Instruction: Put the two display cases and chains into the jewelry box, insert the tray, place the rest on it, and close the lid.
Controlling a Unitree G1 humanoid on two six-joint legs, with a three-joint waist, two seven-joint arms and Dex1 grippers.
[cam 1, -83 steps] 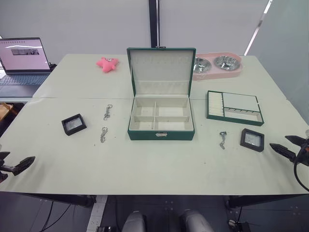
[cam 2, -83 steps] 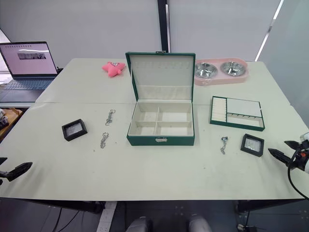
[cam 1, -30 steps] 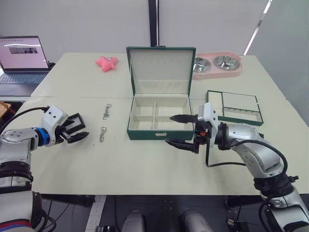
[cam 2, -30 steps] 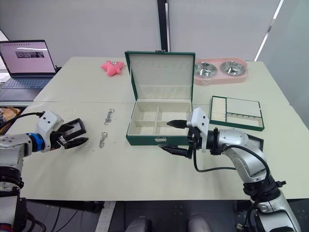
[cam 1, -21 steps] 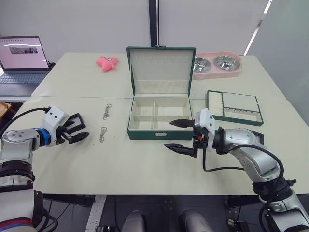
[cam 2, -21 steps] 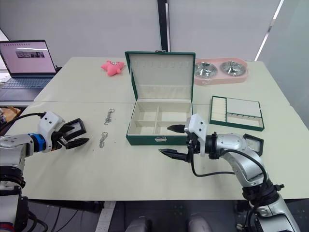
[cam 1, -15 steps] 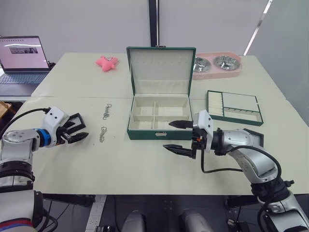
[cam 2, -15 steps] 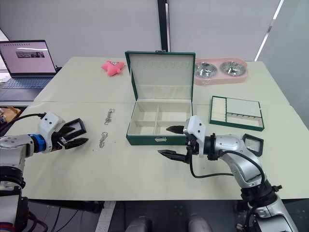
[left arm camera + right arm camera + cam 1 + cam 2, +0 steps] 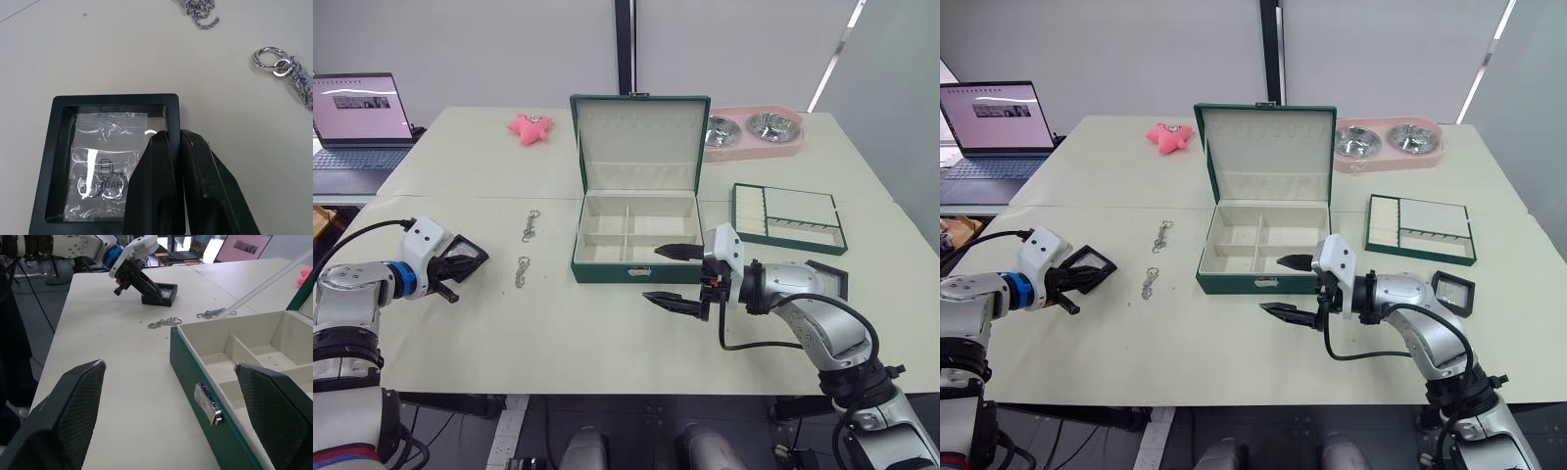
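My left gripper is shut on the rim of a black display case at the table's left; the case sits tilted in its grip. Two silver chains lie between it and the dark green jewelry box, which stands open with its lid upright. My right gripper hovers open with nothing in it, just in front of the box's right front corner. The other display case lies behind my right arm. The green tray rests at the right.
A laptop stands at the far left edge. A pink star toy and a pink double-bowl tray sit at the back of the table. Bare tabletop stretches along the front edge between my arms.
My left gripper has shut on the display case's rim, and the case now sits tilted. The right gripper has moved far left and stays open.
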